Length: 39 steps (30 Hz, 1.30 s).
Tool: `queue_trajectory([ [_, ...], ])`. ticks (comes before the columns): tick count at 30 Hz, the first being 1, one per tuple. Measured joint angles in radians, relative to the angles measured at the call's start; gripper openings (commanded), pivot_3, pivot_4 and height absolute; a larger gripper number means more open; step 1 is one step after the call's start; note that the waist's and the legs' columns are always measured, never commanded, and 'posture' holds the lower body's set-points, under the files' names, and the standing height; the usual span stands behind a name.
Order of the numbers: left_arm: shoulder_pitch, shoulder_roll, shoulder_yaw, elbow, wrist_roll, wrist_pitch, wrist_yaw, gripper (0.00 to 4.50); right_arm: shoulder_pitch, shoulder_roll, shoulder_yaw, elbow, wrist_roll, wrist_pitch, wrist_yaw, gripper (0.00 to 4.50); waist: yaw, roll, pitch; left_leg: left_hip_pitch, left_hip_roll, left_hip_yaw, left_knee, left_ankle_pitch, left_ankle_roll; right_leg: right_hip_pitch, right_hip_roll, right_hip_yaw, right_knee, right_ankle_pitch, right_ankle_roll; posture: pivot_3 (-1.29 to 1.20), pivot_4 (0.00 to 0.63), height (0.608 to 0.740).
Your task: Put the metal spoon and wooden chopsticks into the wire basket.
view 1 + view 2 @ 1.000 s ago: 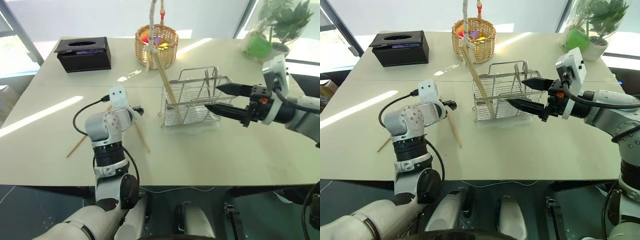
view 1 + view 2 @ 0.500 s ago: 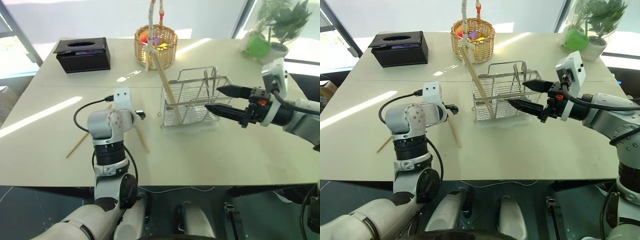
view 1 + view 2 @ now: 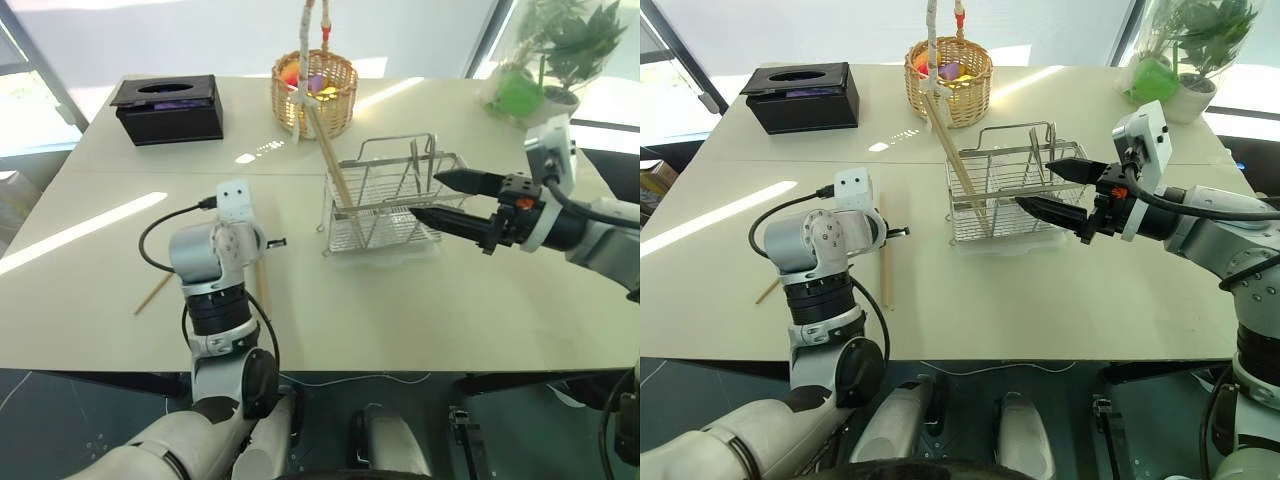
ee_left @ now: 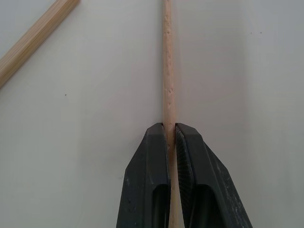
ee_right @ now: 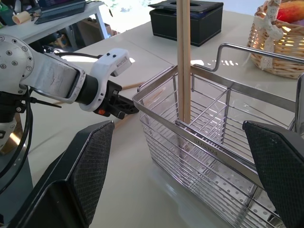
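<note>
We see the left hand (image 4: 169, 129) clamped on one wooden chopstick (image 4: 166, 61) lying on the bench (image 3: 400, 310); the right hand (image 3: 425, 195) gapes wide beside the wire basket (image 3: 385, 205), holding nothing.

Left claw (image 4: 171, 130) now clamped on a chopstick (image 4: 166, 61), chopstick swung straighter

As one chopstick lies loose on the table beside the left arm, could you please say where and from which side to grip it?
Take the loose chopstick on its exposed stretch, from straight above, jaws across the shaft: it lies flat on the table, partly hidden behind the left arm. The left gripper is shut on the other chopstick.
</note>
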Motion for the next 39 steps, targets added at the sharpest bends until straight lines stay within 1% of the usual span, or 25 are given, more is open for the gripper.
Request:
queue_trajectory([
  [4, 0.0, -0.001, 0.0, -0.004, 0.007, 0.003, -0.004, 0.06, 0.0, 0.0, 0.0, 0.0, 0.0, 0.0, 0.0, 4.5, -0.001, 0.0, 0.0, 0.0, 0.0, 0.0, 0.0, 0.0, 0.0, 0.0, 0.0, 0.0, 0.0, 0.0, 0.0, 0.0, 0.15, 0.74],
  [8, 0.001, 0.037, -0.006, -0.006, 0.001, -0.008, -0.036, 0.06, 0.0, 0.0, 0.0, 0.001, 0.0, 0.0, 0.0, 4.5, -0.002, 0.0, 0.0, -0.001, 0.0, 0.0, 0.0, 0.0, 0.0, -0.001, 0.0, 0.0, 0.0, 0.0, 0.0, 0.0, 0.15, 0.74],
  [11, -0.027, 0.145, 0.004, -0.006, -0.026, -0.077, -0.103, 0.06, 0.0, 0.002, -0.003, 0.001, 0.001, 0.0, -0.004, 4.5, -0.006, -0.001, 0.0, -0.001, 0.0, 0.0, -0.001, 0.0, 0.0, -0.004, 0.001, 0.001, 0.001, 0.0, 0.0, 0.0, 0.15, 0.74],
  [14, -0.071, 0.324, -0.024, -0.002, -0.071, -0.182, -0.234, 0.06, 0.008, 0.003, -0.016, 0.001, 0.004, 0.0, -0.011, 4.5, -0.005, 0.0, 0.0, -0.001, 0.0, 0.001, -0.002, 0.001, -0.002, -0.004, 0.0, 0.001, 0.001, 0.0, 0.0, 0.0, 0.15, 0.74],
  [16, -0.095, 0.434, -0.052, 0.037, -0.098, -0.305, -0.335, 0.06, 0.015, 0.004, -0.032, 0.001, 0.011, 0.0, -0.02, 4.5, -0.002, 0.0, 0.0, -0.001, 0.0, 0.001, -0.002, 0.002, -0.004, -0.004, 0.0, 0.001, 0.0, 0.0, -0.001, 0.0, 0.15, 0.74],
  [17, -0.106, 0.468, -0.052, 0.059, -0.111, -0.368, -0.379, 0.06, 0.016, 0.004, -0.038, 0.0, 0.013, 0.0, -0.023, 4.5, -0.001, 0.0, 0.0, -0.001, 0.0, 0.001, -0.002, 0.002, -0.004, -0.004, 0.0, 0.001, -0.001, 0.0, -0.001, 0.0, 0.15, 0.74],
  [20, -0.136, 0.521, -0.055, 0.155, -0.155, -0.6, -0.515, 0.06, 0.024, 0.005, -0.056, -0.012, 0.03, 0.001, -0.041, 4.5, 0.001, 0.0, 0.0, -0.001, 0.0, 0.002, -0.002, 0.0, -0.001, -0.004, -0.001, 0.001, -0.002, 0.001, -0.002, 0.0, 0.15, 0.74],
  [23, -0.152, 0.515, -0.054, 0.219, -0.217, -0.83, -0.653, 0.06, 0.036, 0.007, -0.091, -0.02, 0.068, 0.008, -0.066, 4.5, -0.002, 0.0, 0.0, -0.002, 0.0, 0.003, -0.002, 0.0, 0.0, -0.004, -0.002, 0.001, -0.002, 0.002, -0.002, 0.0, 0.15, 0.74],
  [25, -0.156, 0.48, -0.048, 0.236, -0.272, -0.96, -0.726, 0.06, 0.044, 0.007, -0.114, -0.023, 0.092, 0.015, -0.08, 4.5, -0.002, -0.001, 0.0, -0.002, 0.0, 0.003, -0.003, 0.0, 0.0, -0.004, -0.002, 0.001, -0.002, 0.002, -0.002, 0.0, 0.15, 0.74],
  [27, -0.182, 0.429, -0.028, 0.268, -0.358, -1.059, -0.799, 0.06, 0.058, 0.004, -0.126, -0.036, 0.109, 0.017, -0.095, 4.5, -0.003, -0.001, 0.0, -0.002, 0.0, 0.003, -0.003, 0.001, 0.002, -0.004, -0.002, 0.001, -0.002, 0.001, -0.002, 0.0, 0.15, 0.74],
  [28, -0.194, 0.419, -0.027, 0.275, -0.38, -1.08, -0.817, 0.06, 0.058, 0.005, -0.126, -0.041, 0.114, 0.019, -0.098, 4.5, -0.004, -0.001, 0.0, -0.002, 0.0, 0.003, -0.003, 0.002, 0.002, -0.004, -0.002, 0.001, -0.002, 0.001, -0.002, 0.0, 0.15, 0.74],
  [30, -0.24, 0.375, -0.001, 0.295, -0.485, -1.1, -0.872, 0.06, 0.079, 0.004, -0.134, -0.059, 0.13, 0.019, -0.118, 4.5, -0.005, -0.001, 0.0, -0.002, 0.0, 0.003, -0.003, 0.002, 0.003, -0.004, -0.002, 0.001, -0.002, 0.001, -0.002, 0.0, 0.15, 0.74],
  [33, -0.279, 0.339, 0.005, 0.303, -0.588, -1.102, -0.917, 0.06, 0.085, 0.006, -0.134, -0.073, 0.143, 0.019, -0.144, 4.5, -0.007, 0.0, 0.0, -0.002, 0.0, 0.003, -0.002, 0.002, 0.005, -0.004, -0.002, 0.001, -0.002, 0.001, -0.002, 0.0, 0.15, 0.74],
  [39, -0.288, 0.292, -0.009, 0.317, -0.703, -1.098, -0.948, 0.06, 0.099, 0.01, -0.132, -0.095, 0.16, 0.011, -0.174, 4.5, -0.006, 0.0, 0.0, -0.001, 0.0, 0.003, 0.0, 0.003, 0.007, -0.002, -0.001, 0.001, -0.001, 0.002, -0.001, 0.0, 0.15, 0.74],
])
